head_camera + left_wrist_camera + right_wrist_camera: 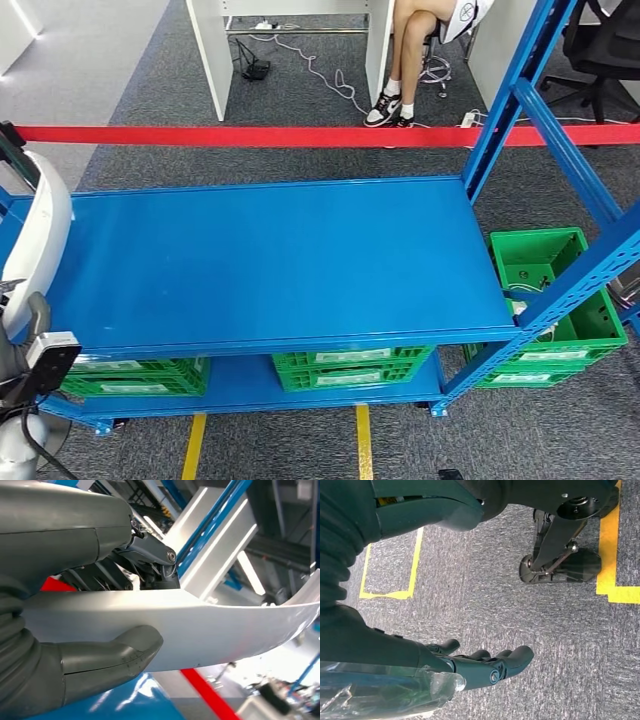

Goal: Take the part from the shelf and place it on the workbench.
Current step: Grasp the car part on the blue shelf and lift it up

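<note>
The part is a long, curved white panel (41, 235) at the far left of the head view, over the left end of the blue shelf's top board (272, 265). My left hand (75, 540) grips it: the thick thumb (113, 655) lies on one face of the panel (226, 625) and the darker fingers (151, 555) on the other. The left wrist's camera block (47, 362) sits just under the panel. My right hand (486, 665) hangs over the grey carpet with its fingers stretched out and nothing in them.
Green crates (351, 365) fill the shelf's lower level, and another (543, 260) stands at the right by the blue uprights (521, 90). Red barrier tape (302, 136) runs behind the shelf. A person's legs (404, 60) are by a white desk. Yellow lines (364, 440) mark the floor.
</note>
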Tool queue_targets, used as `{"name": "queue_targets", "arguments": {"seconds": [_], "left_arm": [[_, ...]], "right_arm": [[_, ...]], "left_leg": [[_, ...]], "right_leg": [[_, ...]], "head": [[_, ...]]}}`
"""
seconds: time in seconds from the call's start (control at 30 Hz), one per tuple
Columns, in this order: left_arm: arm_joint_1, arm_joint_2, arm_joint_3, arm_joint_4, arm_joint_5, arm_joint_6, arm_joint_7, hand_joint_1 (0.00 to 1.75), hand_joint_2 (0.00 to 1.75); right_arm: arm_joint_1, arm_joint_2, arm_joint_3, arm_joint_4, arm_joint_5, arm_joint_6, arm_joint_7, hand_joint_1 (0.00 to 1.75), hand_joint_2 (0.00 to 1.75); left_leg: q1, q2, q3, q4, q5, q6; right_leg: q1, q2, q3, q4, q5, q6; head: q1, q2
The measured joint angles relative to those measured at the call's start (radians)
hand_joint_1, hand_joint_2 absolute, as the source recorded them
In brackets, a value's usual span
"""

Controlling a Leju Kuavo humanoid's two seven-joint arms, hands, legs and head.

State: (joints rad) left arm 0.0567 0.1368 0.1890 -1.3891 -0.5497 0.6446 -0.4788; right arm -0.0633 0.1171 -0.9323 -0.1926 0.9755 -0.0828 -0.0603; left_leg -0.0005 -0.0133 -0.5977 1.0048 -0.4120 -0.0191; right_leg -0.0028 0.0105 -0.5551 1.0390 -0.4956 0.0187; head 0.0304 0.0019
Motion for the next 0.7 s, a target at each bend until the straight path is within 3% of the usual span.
{"name": "queue_targets", "arguments": {"seconds": [0.17,0.37,0.7], "left_arm": [[0.018,-0.049,-0.003,-0.068,0.172,-0.071,-0.117,1.75,1.75],[0.039,-0.114,-0.068,-0.184,0.309,-0.196,-0.15,1.75,1.75],[0.076,-0.124,-0.144,-0.332,0.36,-0.29,-0.181,1.75,1.75]], "right_arm": [[-0.001,0.0,0.0,0.0,0.005,0.0,-0.002,0.0,1.75],[-0.001,0.0,-0.002,0.0,0.007,0.0,-0.007,0.0,1.75],[-0.001,0.0,-0.004,0.0,0.009,0.002,-0.012,0.0,1.75]], "left_leg": [[0.0,0.0,0.0,0.0,0.0,0.001],[0.0,0.0,0.0,0.0,-0.001,0.001],[0.0,0.0,0.0,0.0,-0.001,0.001]], "right_leg": [[0.0,0.0,-0.003,-0.001,0.0,0.0],[0.0,0.0,0.0,-0.002,0.0,0.001],[0.0,0.0,0.003,-0.002,0.001,0.001]], "head": [[0.0,0.0],[0.0,0.0],[0.0,0.0]]}}
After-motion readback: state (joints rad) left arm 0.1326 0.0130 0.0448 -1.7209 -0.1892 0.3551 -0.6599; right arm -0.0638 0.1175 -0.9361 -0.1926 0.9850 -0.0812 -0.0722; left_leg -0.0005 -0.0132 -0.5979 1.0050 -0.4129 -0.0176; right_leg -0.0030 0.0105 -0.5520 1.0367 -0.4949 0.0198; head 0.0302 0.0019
